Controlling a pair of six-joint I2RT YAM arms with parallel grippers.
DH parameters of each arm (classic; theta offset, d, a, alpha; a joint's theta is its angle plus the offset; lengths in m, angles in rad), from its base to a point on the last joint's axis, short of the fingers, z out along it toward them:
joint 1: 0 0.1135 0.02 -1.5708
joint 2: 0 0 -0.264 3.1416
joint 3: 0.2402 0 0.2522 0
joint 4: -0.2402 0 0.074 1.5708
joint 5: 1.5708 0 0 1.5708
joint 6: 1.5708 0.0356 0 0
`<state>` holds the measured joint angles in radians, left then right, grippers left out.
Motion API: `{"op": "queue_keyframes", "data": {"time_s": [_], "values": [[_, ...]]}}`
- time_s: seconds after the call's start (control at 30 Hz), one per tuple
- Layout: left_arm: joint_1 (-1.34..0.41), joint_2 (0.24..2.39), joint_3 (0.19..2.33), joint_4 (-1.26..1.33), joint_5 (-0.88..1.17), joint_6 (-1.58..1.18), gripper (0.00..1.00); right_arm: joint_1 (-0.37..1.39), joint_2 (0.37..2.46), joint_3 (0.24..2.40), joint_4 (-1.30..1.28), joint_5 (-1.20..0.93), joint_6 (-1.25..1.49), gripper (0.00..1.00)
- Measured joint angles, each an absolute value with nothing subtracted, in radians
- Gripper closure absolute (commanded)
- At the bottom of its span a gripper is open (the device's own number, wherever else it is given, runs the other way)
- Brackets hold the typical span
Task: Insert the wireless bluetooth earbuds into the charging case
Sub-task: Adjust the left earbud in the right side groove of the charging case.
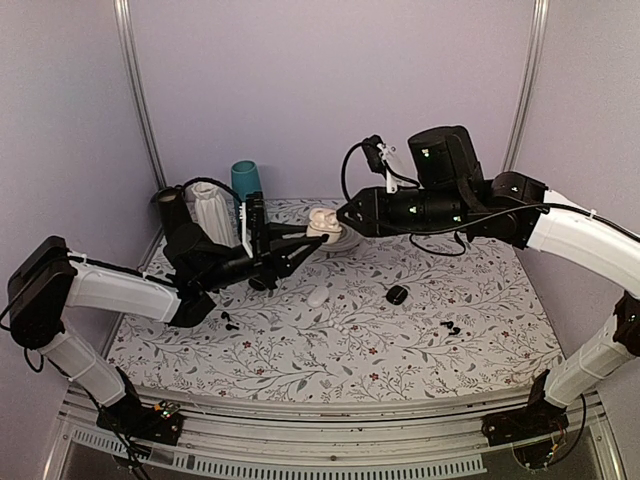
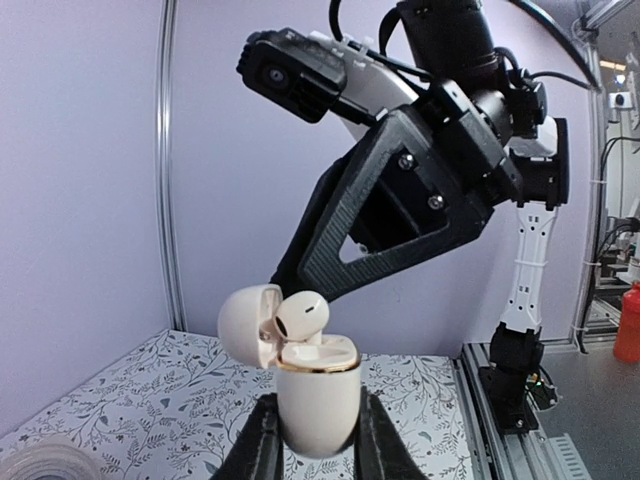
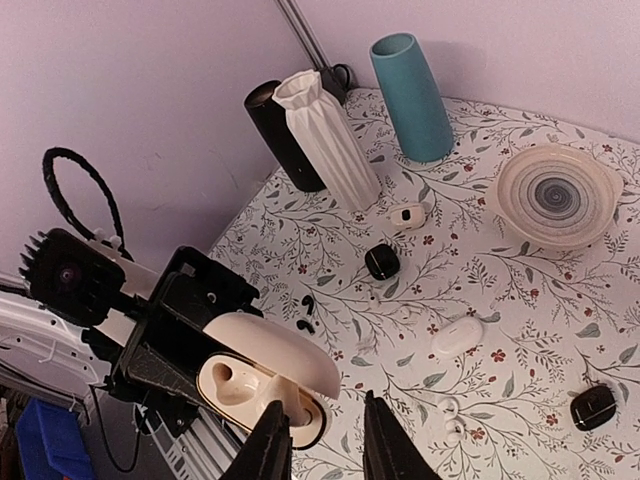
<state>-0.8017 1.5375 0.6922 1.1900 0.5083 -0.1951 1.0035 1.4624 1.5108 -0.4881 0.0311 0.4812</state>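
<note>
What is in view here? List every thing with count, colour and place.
charging case: one, white, open, held above the table
earbud: one, white, at the case's open top
vase: one, teal, back left
ribbed vase: one, white, back left
tube: one, black, back left
plate: one, cream, back middle
round cases: two, black, mid table
pebble: one, white, mid table
small item: one, white, by ribbed vase
black earbuds: two groups, mid table
table: one, floral
left gripper: black, shut on the charging case
right gripper: black, open, beside the case
</note>
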Motion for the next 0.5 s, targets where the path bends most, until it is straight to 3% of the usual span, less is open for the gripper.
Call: {"op": "queue_keyframes", "data": {"time_s": [0.5], "values": [[-0.773, 1.536, 0.692, 1.209, 0.551, -0.237, 1.00, 1.010, 1.469, 1.511, -0.515, 0.025, 0.430, 0.69]]}}
